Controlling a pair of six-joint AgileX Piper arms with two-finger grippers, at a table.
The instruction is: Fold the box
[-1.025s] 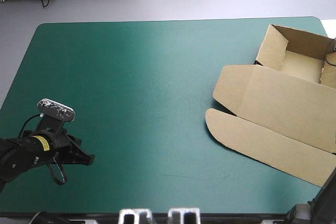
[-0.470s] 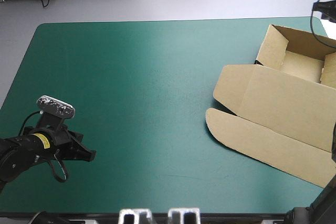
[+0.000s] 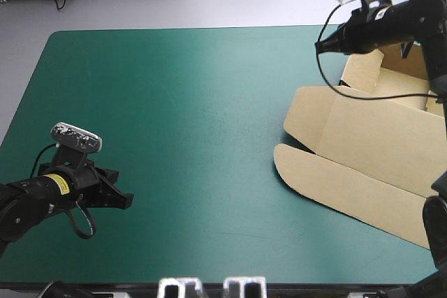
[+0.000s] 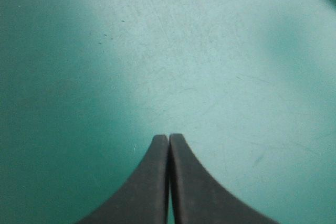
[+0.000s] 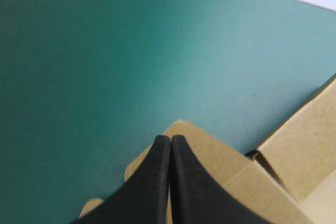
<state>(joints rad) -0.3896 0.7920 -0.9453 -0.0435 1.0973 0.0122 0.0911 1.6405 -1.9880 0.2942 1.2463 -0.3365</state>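
Box (image 3: 370,151) open at the counter's (image 3: 195,102) right edge, lid flat.
Right tool (image 3: 320,47), pinched together, hangs over the counter's far right; left tool (image 3: 128,202), pinched together too, low by its near left corner.

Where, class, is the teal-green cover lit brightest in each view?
High view: the teal-green cover is palest in a band near the far edge's middle, dimmer toward the left edge. Left wrist view: a pale patch lies ahead of the shut left tool. Right wrist view: past the shut right tool, the cover is paler near the box.
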